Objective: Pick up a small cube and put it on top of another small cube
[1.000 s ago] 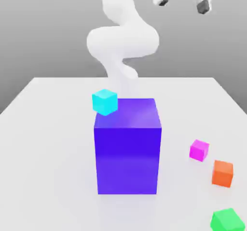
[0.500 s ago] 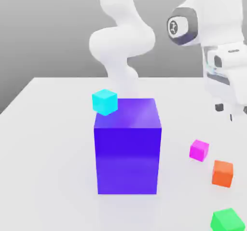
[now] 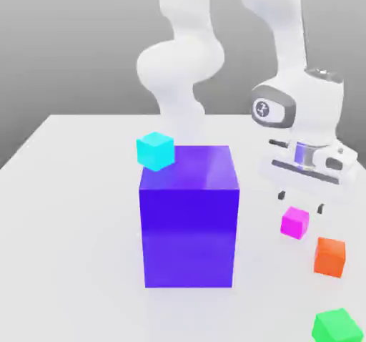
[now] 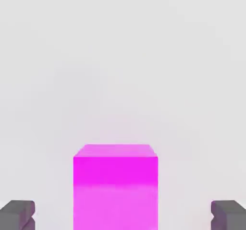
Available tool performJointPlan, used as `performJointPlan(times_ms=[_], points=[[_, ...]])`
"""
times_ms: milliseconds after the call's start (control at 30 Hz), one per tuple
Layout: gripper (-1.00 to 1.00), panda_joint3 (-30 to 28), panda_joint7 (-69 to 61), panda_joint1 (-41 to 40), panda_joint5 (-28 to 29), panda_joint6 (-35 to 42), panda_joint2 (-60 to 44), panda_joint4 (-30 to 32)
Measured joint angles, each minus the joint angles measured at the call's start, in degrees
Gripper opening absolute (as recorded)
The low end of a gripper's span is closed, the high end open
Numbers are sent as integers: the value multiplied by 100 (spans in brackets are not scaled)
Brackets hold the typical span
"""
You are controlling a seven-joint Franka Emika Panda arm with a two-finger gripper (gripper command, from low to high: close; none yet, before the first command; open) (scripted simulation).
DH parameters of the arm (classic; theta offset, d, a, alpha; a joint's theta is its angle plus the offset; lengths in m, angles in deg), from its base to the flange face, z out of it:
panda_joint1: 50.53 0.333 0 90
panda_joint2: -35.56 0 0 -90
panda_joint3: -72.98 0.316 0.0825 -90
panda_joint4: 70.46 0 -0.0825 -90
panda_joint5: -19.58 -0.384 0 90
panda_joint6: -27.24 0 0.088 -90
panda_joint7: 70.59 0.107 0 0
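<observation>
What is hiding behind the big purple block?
A cyan cube sits on the big purple block's top corner on the exterior view's left. It is in full view, but the table right behind the block is covered.

The arm has swung down from high above the table, where a second ago its hand was up near the top edge of the exterior view, and the gripper (image 3: pixel 302 201) now hangs low just above the small magenta cube (image 3: pixel 294 222), fingers spread wide to either side of it, with one dark fingertip (image 4: pixel 17 213) showing on each side of the cube in the hand view
</observation>
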Motion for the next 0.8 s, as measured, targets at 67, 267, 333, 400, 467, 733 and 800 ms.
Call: performJointPlan(times_ms=[67,267,333,400,467,733,800], points=[[0,-5,5,2,7,-339,-413,-72],[-100,-21,10,22,5,-491,-618,-108],[-100,-30,12,31,7,-538,-671,-117],[-100,-12,-1,10,0,-295,-373,-65],[-100,-15,-16,17,-17,20,11,5],[-100,-281,582,-72,12,1181,661,-487],[-100,-439,897,-314,-25,1410,477,-892]])
